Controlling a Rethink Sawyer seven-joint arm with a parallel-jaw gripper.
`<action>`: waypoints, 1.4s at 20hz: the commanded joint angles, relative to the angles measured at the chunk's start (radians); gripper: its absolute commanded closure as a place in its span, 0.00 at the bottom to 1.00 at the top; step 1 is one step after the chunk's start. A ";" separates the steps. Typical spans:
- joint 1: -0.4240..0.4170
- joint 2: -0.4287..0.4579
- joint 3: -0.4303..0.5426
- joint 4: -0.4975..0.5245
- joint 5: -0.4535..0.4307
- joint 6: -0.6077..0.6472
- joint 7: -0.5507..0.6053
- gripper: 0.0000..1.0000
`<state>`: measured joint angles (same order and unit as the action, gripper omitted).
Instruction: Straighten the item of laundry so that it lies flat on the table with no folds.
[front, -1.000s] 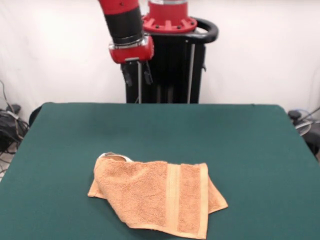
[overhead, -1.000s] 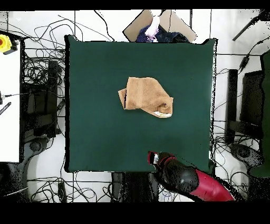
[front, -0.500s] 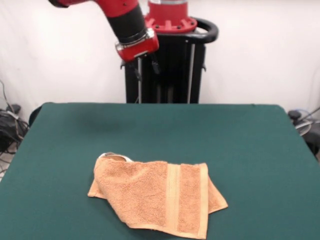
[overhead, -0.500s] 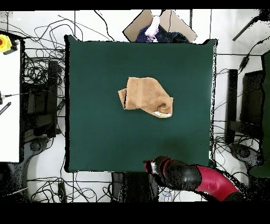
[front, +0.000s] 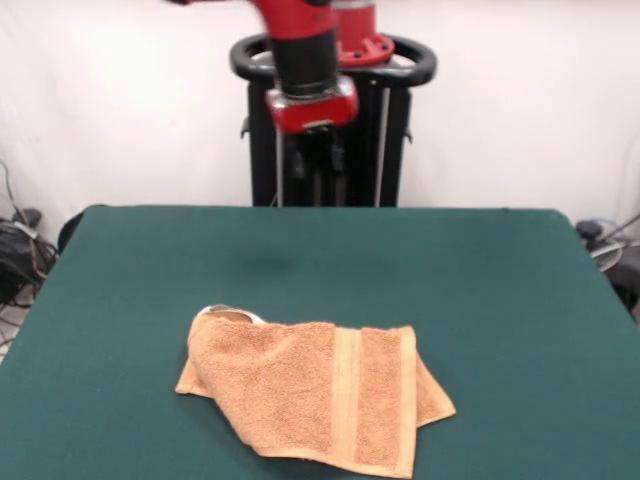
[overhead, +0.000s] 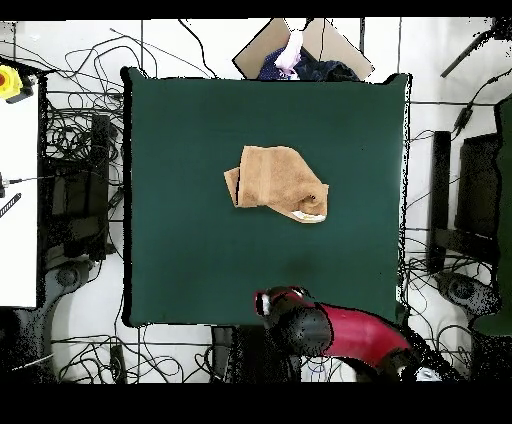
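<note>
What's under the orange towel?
The towel lies folded on the green table, with its own lower layers poking out at both sides. Something with a whitish rim peeks out from beneath it, but what it is cannot be seen.

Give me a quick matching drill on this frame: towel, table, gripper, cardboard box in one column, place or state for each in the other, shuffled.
1. towel
2. table
3. gripper
4. cardboard box

A. raised in the air at the pedestal side of the table
B. off the table, past the edge opposite the robot
C. dark green, carries the cloth
D. crumpled, one part folded over

Pairs: 1-D, 2-C, 3-A, 4-B
</note>
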<state>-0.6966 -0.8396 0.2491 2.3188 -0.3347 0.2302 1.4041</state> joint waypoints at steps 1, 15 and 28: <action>0.508 0.039 -0.491 -0.121 0.344 -0.133 0.660 0.00; 0.855 0.274 -0.753 -0.305 0.683 -0.007 0.830 0.00; 0.975 0.422 -0.914 -0.502 0.686 0.219 0.746 0.00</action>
<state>0.2360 -0.5346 -0.5837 2.0184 0.3351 0.2504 1.9525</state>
